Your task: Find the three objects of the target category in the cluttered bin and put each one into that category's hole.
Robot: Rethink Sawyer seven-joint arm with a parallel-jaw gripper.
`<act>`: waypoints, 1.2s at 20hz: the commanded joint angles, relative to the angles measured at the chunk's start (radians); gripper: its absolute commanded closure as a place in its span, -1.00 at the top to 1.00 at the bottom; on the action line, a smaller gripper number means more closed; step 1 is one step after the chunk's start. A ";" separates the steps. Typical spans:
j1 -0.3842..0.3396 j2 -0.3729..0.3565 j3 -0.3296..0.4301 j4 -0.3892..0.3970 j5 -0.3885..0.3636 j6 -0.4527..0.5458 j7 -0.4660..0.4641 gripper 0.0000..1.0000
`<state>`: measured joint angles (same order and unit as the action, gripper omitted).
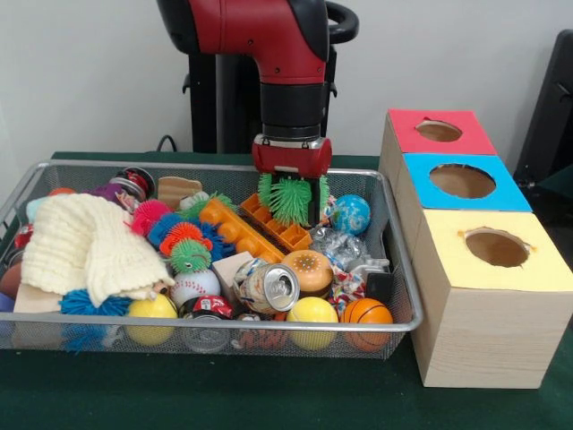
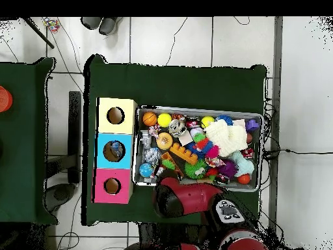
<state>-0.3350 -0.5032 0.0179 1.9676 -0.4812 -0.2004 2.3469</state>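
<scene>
One crinkled clear bottle (image 1: 336, 244) shows plainly in the bin (image 1: 405, 324). Its thin, colourless walls are wrinkled and catch the light. In the front view it lies in the right part of the bin, just in front of a blue globe ball (image 1: 351, 213) and beside a bun-shaped toy (image 1: 308, 269). More crumpled clear plastic lies next to it, but whether that is a second bottle cannot be told. In the overhead view the same clear plastic (image 2: 151, 155) sits at the end of the bin (image 2: 195, 109) nearest the boxes.

The red-topped hole (image 1: 439, 131) is the farthest of three in a pale wooden box (image 1: 466, 340) that stands on the green worktop (image 1: 269, 394), just beside the bin. In the overhead view this hole (image 2: 112, 186) is the one closest to the robot.

The claw (image 1: 291, 208) hangs low over the back of the bin, right at a green spiky ball (image 1: 288, 197). Whether it is spread or closed cannot be told.

A silver can (image 1: 270, 287) lies on its side near the front, its open end facing the camera. The print on its wall is too small to read.
</scene>
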 commanded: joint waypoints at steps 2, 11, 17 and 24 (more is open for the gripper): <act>0.026 0.081 0.045 0.094 -0.037 -0.025 0.087 1.00; 0.035 0.014 0.072 0.093 -0.042 0.083 0.029 1.00; -0.014 0.013 0.097 0.023 -0.024 0.150 0.002 1.00; -0.078 -0.031 0.178 -0.028 -0.028 0.302 -0.087 1.00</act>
<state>-0.3843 -0.5395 0.0381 2.0086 -0.4816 -0.1282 2.3469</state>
